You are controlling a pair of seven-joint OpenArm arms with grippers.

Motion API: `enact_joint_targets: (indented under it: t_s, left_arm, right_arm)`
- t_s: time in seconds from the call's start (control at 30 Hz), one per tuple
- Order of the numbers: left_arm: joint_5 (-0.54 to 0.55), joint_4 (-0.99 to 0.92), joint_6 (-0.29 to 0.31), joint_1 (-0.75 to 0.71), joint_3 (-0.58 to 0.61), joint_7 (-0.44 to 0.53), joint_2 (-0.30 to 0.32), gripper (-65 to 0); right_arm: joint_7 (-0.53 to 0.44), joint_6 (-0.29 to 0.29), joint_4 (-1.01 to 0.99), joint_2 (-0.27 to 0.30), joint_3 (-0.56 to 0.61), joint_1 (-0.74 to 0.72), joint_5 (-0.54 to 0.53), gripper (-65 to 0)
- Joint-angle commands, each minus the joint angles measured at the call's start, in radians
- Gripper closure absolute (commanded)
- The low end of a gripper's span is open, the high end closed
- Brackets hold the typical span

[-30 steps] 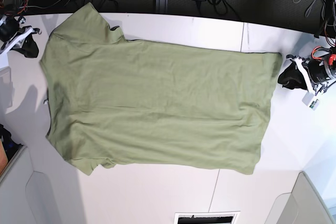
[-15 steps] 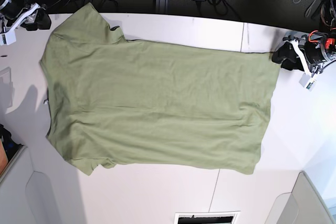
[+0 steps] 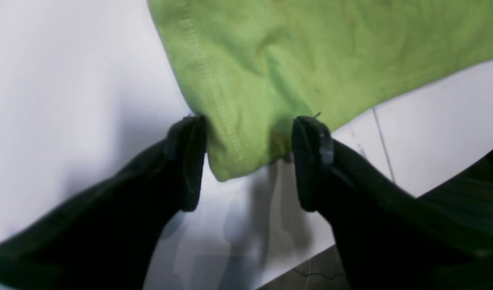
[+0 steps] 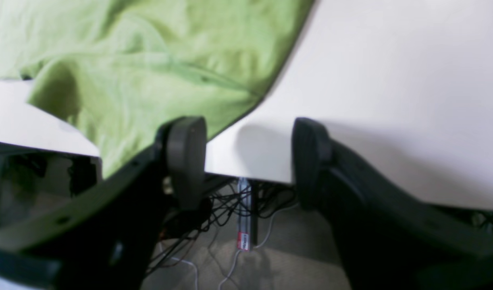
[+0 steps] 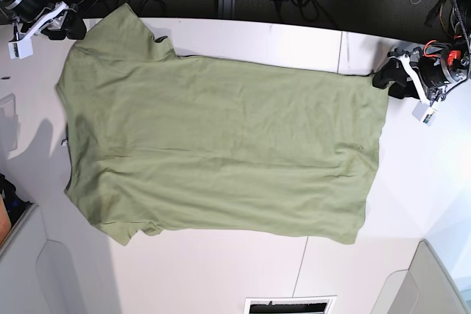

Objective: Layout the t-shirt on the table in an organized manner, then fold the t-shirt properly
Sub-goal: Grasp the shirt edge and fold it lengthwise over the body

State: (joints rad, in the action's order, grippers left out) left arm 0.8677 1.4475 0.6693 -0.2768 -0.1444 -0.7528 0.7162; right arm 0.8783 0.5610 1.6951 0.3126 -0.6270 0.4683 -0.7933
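Your large flat white tabletop (image 5: pixel 221 270) fills most of the base view, with a thin dark seam (image 5: pixel 341 49) crossing it near the far right side. Spread flat across it lies the plain olive-green short-sleeved cloth t-shirt (image 5: pixel 221 145) — sleeves toward the base view's left, bottom hem toward its right, only light wrinkles in the cloth. One sleeve (image 5: pixel 121 23) reaches to the table's far edge; the other (image 5: pixel 125 229) lies nearer you.

Your left gripper (image 3: pixel 248 161) sits at the hem's far corner, on the base view's right (image 5: pixel 388 79). Its black jaws stand wide apart, and the stitched corner of the hem (image 3: pixel 230 161) lies on the table between them. The left pad (image 3: pixel 190 161) is just beside the cloth, the right one likewise; neither pinches it, so nothing is held.

Your right gripper (image 4: pixel 248 161) is at the far left corner of the base view (image 5: pixel 70 27), just beside the far sleeve. Its jaws are also spread wide and empty — the table edge and loose floor cables (image 4: pixel 230 209) show between them, with the green cloth off to one side.
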Motion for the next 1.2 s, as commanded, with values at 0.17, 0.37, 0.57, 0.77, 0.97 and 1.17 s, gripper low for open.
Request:
enact_joint_targets:
  t_s: [0.17,0.37,0.57,0.77,0.97,1.17]
  left_arm:
    - [-0.016,0.009,-0.010,0.005,-0.008,0.000,-0.002,-36.9]
    - [-0.043,0.009,0.010,0.005,-0.007,0.000,-0.023,-24.6]
    - [-0.042,0.009,0.029,0.005,-0.008,0.002,-0.023,-2.5]
    - [-0.016,0.010,0.029,0.005,-0.008,0.015,-0.014,0.0]
    - [-0.003,0.036,0.029,0.006,-0.008,0.016,-0.015,0.0]
    - [0.011,0.134,0.029,0.010,-0.008,0.020,-0.018,0.0]
  right_arm:
    - [-0.018,0.003,0.014,-0.011,0.083,-0.020,-0.014,-33.9]
    - [-0.022,0.003,0.014,-0.051,0.139,-0.031,-0.008,-32.2]
    - [-0.030,0.003,0.014,-0.061,0.136,-0.031,-0.007,0.0]
    - [-0.026,0.004,0.039,-0.061,0.076,-0.030,-0.021,0.0]
    - [-0.032,0.012,0.111,-0.060,-0.019,-0.040,-0.045,0.0]
    - [-0.032,0.012,0.111,-0.024,-0.022,-0.130,-0.024,0.0]
